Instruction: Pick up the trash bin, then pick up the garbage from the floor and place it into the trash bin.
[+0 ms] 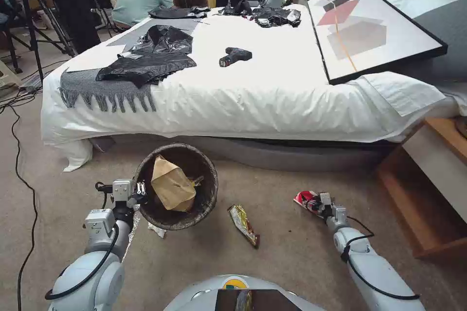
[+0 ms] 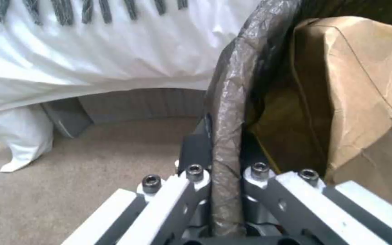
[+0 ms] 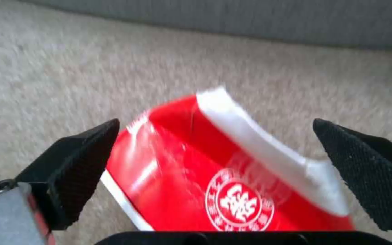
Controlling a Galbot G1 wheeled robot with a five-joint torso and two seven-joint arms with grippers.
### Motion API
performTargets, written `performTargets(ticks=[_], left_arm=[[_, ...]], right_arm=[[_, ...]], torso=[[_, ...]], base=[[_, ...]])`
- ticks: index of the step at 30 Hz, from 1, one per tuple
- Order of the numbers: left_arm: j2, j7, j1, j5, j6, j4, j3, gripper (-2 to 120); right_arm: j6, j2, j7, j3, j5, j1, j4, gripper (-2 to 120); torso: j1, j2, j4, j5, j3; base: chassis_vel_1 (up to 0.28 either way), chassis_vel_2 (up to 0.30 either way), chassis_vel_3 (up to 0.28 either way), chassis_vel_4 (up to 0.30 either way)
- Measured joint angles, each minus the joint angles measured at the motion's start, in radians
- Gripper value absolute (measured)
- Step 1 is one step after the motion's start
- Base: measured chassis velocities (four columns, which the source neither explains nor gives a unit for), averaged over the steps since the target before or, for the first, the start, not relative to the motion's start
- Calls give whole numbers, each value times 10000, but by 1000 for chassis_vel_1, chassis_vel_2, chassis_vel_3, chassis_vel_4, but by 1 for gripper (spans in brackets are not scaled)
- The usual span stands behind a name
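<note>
We see the bed point(image 1: 253, 92) filling the far half of the scene, its white sheet hanging toward the carpeted floor point(image 1: 292, 252). On it lie a framed picture point(image 1: 369, 29), black plastic bags point(image 1: 151, 58), a grey fringed throw point(image 1: 97, 87) and a cordless drill point(image 1: 235, 56).

On the floor near the bed stands the trash bin point(image 1: 177, 187), its dark bag folded over the rim, with a brown paper bag point(image 1: 171, 184) sticking up inside it. Our left tool point(image 1: 140, 188) is clamped on the near-left rim of the bin; the left wrist view shows one finger point(image 2: 196, 149) outside the bagged rim and the other inside.

Out to our right, well apart from the bin, our right tool point(image 1: 318, 202) sits low over a red-and-white carton point(image 3: 232, 177) on the floor. Its black fingers point(image 3: 82, 160) are spread wide on either side of the carton, not touching it.

Between the bin and the carton lies a gold snack wrapper point(image 1: 244, 225). A crumpled white tissue point(image 1: 156, 230) rests just beside the bin's base.
</note>
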Motion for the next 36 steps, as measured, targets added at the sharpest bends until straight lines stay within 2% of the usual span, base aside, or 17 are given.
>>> performTargets(ticks=[10,22,28,30,31,34,36], left_arm=[[4,-7,18,8,1,-1,33,0],[25,-7,9,14,0,5,50,0],[33,-7,1,13,1,30,47,0],[31,-7,-1,13,1,40,47,0],[31,-7,-1,13,1,40,47,0],[26,-6,-21,14,0,64,56,0],[35,-4,-21,14,0,68,57,0]], right_arm=[[167,62,-305,-47,-179,441,-1103,100],[221,-9,-512,-16,-224,606,-1484,100],[226,35,-542,73,-223,586,-1419,84],[228,36,-540,102,-214,571,-1376,74],[228,36,-540,102,-214,571,-1376,74],[269,64,-580,184,-211,539,-1359,56],[281,76,-598,194,-217,512,-1348,52]], torso=[[0,0,0,1,0],[0,0,0,0,0],[0,0,1,-1,0],[0,0,0,-1,0],[0,0,0,-1,0],[0,0,0,-2,-1],[0,0,0,-1,-1]], base=[[0,0,0,0],[0,0,0,0],[0,0,0,0],[0,0,0,0],[0,0,0,0],[0,0,0,0],[0,0,0,0]])
